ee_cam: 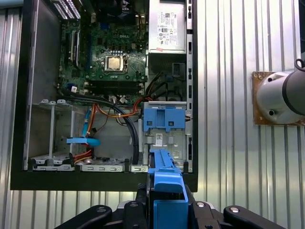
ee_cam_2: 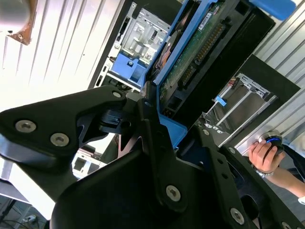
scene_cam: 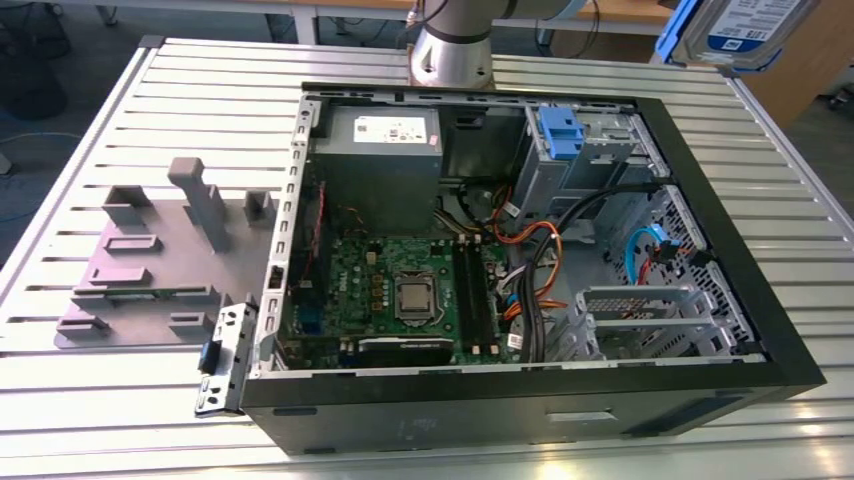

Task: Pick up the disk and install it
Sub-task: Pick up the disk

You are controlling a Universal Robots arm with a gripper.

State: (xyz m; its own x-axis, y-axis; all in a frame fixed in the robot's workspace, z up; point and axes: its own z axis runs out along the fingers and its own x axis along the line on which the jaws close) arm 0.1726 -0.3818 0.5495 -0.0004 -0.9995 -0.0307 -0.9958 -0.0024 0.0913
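Exterior view: the disk (scene_cam: 741, 32) hangs high over the computer case (scene_cam: 534, 405). Second wrist view: the claw (ee_cam_2: 153, 107) is clamped on the disk's blue frame. First wrist view: the drive bay (ee_cam: 167, 141) lies just ahead of the claw; we judge the disk must meet it square and edge-on.

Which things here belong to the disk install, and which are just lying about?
Part of the job:
- disk, clamped in the gripper
- grey drive bay with its blue latch
- open computer case

Just lying about:
- grey fixture block on the slatted table
- power supply
- motherboard
- person's hand
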